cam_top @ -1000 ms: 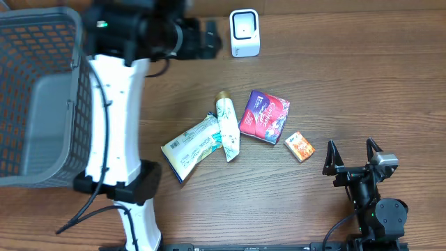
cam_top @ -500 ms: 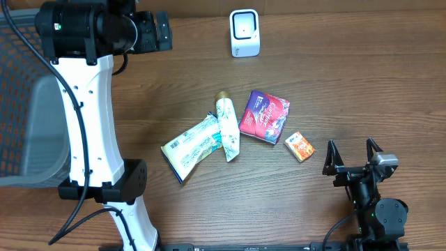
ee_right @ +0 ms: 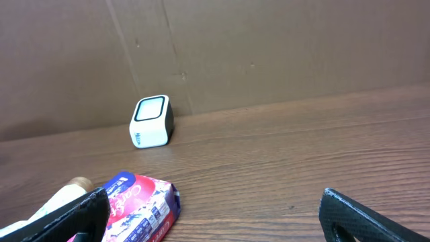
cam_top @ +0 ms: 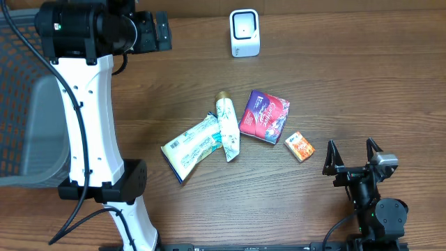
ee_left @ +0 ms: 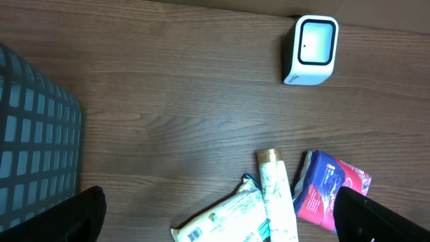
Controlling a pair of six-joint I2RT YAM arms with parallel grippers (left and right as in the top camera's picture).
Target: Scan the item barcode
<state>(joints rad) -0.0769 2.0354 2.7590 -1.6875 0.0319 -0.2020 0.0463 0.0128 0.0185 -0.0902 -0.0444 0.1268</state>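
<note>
A white barcode scanner (cam_top: pixel 244 33) stands at the table's far edge; it also shows in the left wrist view (ee_left: pixel 310 50) and the right wrist view (ee_right: pixel 151 122). Mid-table lie a red-purple pack (cam_top: pixel 264 116), a white tube (cam_top: pixel 226 127), a yellow-green pouch (cam_top: pixel 194 146) and a small orange box (cam_top: pixel 300 146). My left gripper (cam_top: pixel 162 31) hangs high at the back left, open and empty; from it I look down on the pouch (ee_left: pixel 225 218) and tube (ee_left: pixel 275 202). My right gripper (cam_top: pixel 352 148) hangs above the table at the front right, open and empty, facing the pack (ee_right: pixel 138 205).
A grey mesh basket (cam_top: pixel 28 118) stands at the left edge, partly behind the raised left arm, and shows at the left of the left wrist view (ee_left: pixel 33 154). A brown wall rises behind the scanner in the right wrist view.
The raised left arm swung to the left about a second ago and has held still since. The right arm and the items have not moved.
</note>
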